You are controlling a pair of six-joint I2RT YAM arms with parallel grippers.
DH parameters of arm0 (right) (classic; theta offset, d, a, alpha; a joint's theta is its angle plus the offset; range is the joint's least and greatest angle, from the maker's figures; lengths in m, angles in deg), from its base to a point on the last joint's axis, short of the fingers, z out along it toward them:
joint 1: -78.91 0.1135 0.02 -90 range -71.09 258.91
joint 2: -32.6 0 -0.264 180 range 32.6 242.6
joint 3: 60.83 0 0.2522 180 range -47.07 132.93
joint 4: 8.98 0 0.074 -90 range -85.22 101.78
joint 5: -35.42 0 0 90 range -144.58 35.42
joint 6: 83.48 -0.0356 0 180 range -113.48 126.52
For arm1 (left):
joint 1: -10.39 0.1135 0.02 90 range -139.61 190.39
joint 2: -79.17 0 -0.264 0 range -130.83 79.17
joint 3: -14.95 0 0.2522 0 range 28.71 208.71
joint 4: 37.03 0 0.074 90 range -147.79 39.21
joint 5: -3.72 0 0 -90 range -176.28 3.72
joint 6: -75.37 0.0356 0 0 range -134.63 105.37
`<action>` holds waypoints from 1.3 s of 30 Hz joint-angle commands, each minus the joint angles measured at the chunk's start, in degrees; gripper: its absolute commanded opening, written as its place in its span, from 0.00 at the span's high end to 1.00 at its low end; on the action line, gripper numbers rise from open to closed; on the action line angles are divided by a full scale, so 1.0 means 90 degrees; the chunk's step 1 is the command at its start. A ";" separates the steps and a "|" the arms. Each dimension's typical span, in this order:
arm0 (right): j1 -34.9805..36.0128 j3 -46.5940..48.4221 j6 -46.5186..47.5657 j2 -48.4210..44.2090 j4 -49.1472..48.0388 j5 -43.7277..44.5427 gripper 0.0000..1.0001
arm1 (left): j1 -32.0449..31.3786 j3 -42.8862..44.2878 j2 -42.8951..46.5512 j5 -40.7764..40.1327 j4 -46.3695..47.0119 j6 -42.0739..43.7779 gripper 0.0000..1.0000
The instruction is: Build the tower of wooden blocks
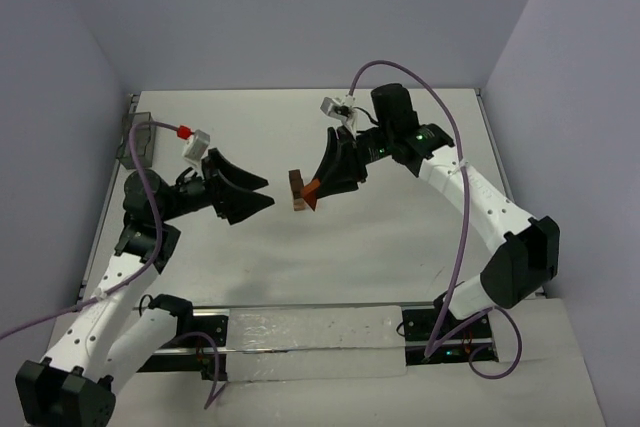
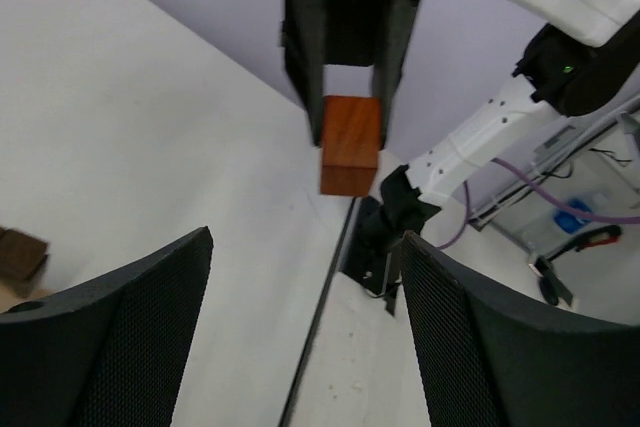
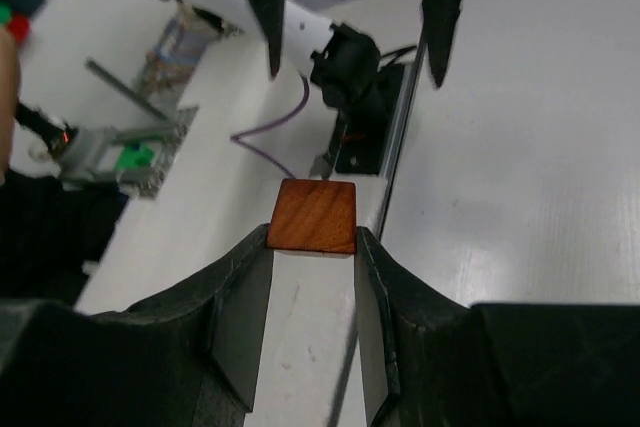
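1 reddish-brown wooden block (image 3: 313,215) hangs in the air over the middle of the worktop (image 1: 400,237), pinched between the 2 fingers of the right gripper (image 1: 311,193), which press on its opposite sides. The right arm rises from the near right corner, bends out toward the far edge and points its fingers back toward the left side. Facing it, close to the block but not touching, the left gripper (image 1: 268,195) has its 2 black fingers spread wide with nothing between them; its arm comes up from the near left corner. In the left wrist view, dark brown blocks (image 2: 22,252) sit on the surface at the frame's edge, cut off, so I cannot tell how they are stacked. A greyish see-through box (image 1: 137,137) stands at the far left corner. The worktop is plain white with a slight sheen, a white strip (image 1: 310,342) lies along its near edge, and pale lavender walls (image 1: 300,17) close it in on the left, far and right sides
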State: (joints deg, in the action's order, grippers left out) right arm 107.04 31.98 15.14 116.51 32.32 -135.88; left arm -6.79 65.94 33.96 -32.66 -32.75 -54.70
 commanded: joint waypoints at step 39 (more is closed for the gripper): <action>-0.0341 -0.1829 -0.9851 0.0333 -1.1994 0.0497 0.93 | -0.1420 0.1484 -0.1453 -0.1086 0.0301 -0.1923 0.29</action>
State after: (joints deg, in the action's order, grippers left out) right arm 103.51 14.97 -78.84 122.93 -69.10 -132.21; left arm -18.58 75.88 21.32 -42.50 -28.82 -72.72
